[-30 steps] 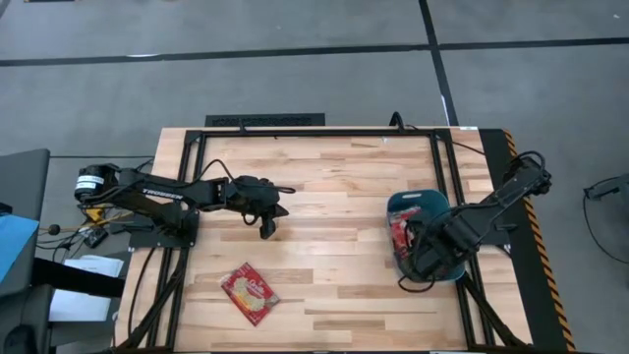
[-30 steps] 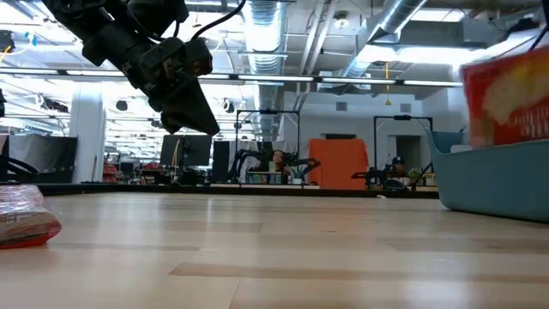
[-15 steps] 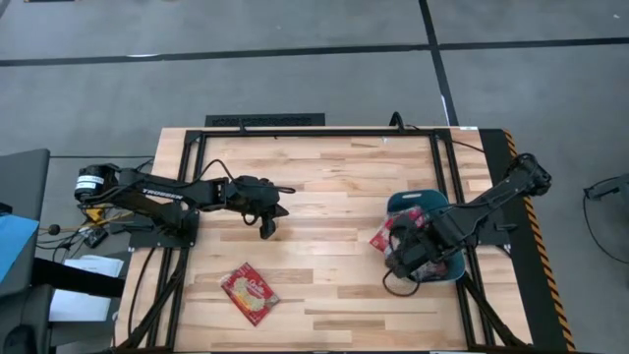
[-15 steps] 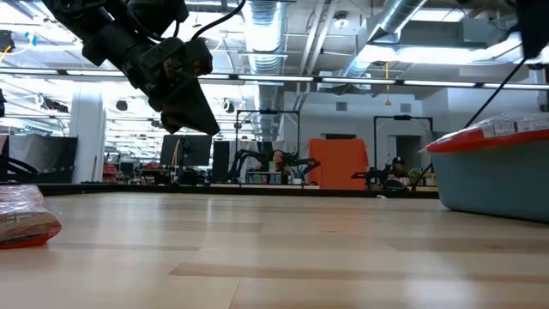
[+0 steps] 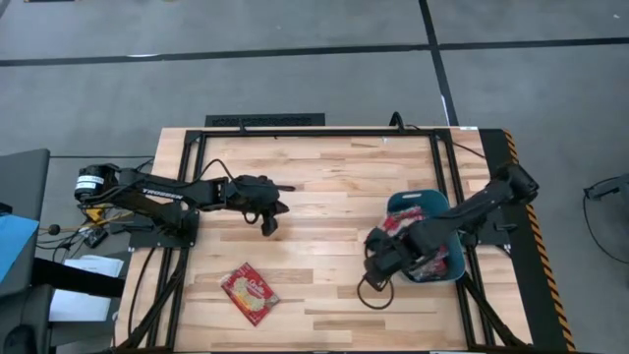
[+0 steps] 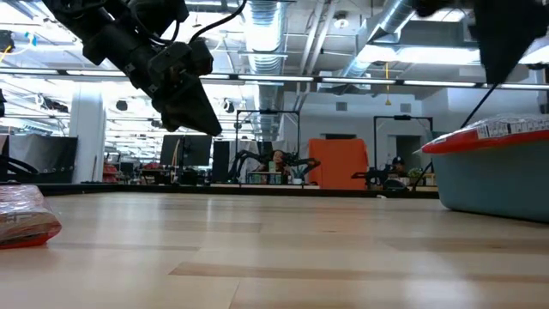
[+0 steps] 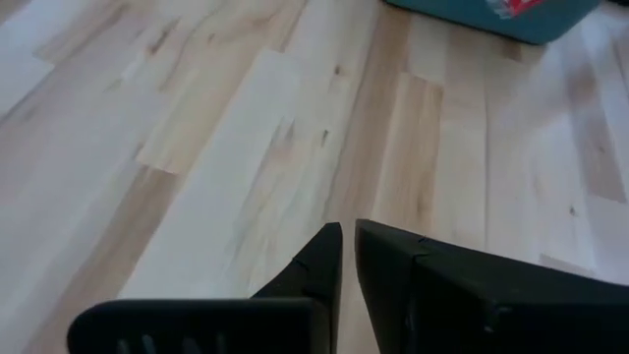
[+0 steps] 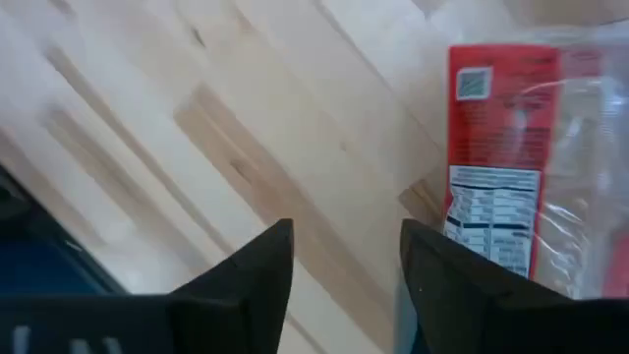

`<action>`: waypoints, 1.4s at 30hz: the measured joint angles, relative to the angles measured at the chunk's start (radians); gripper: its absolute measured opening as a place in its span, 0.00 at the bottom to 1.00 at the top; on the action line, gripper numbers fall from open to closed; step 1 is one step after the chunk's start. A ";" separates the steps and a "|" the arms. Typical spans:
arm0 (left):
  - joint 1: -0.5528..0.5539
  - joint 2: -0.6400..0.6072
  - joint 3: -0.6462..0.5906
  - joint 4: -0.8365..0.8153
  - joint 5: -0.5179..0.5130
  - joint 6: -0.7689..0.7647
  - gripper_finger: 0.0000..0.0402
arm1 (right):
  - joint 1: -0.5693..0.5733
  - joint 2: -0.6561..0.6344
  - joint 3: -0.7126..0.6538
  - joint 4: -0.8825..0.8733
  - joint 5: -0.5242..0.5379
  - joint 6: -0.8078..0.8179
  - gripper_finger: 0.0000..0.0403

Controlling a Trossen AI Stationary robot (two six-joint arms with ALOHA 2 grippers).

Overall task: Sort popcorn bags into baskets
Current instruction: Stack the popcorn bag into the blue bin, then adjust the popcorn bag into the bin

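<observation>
A teal basket stands at the table's right and holds red popcorn bags. The top one lies flat across its rim and shows label side up in the right wrist view. Another popcorn bag lies flat on the wood near the front left and shows in the low view. My right gripper is open and empty, above the table just left of the basket; its fingers show in its wrist view. My left gripper is shut and empty, hovering at the table's middle left.
Bare wooden tabletop lies between the loose bag and the basket. A black frame rail runs along the far edge and down both sides. A black cable loop hangs under my right arm.
My right gripper has moved out from over the basket toward the table's left edge. The popcorn bag that stood upright above the basket a second ago now lies flat across its rim.
</observation>
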 joint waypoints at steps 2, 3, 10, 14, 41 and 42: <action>0.000 0.000 0.000 -0.009 0.008 0.000 0.07 | -0.013 0.045 0.000 -0.003 -0.016 -0.068 0.53; 0.000 0.000 0.000 -0.012 0.008 0.000 0.08 | -0.017 0.067 0.000 -0.010 -0.022 -0.096 0.53; 0.000 0.000 0.000 -0.028 -0.009 0.000 0.08 | -0.056 0.207 0.060 -0.160 -0.028 -0.178 0.47; 0.000 0.000 0.000 -0.029 -0.015 0.010 0.08 | -0.051 0.264 0.120 -0.263 -0.005 -0.226 0.44; -0.004 0.000 0.000 -0.035 -0.038 -0.016 0.08 | -0.106 0.289 0.179 -0.506 0.100 -0.084 0.25; -0.007 0.000 0.000 -0.032 -0.037 -0.024 0.08 | -0.114 0.288 0.178 -0.509 0.100 -0.087 0.24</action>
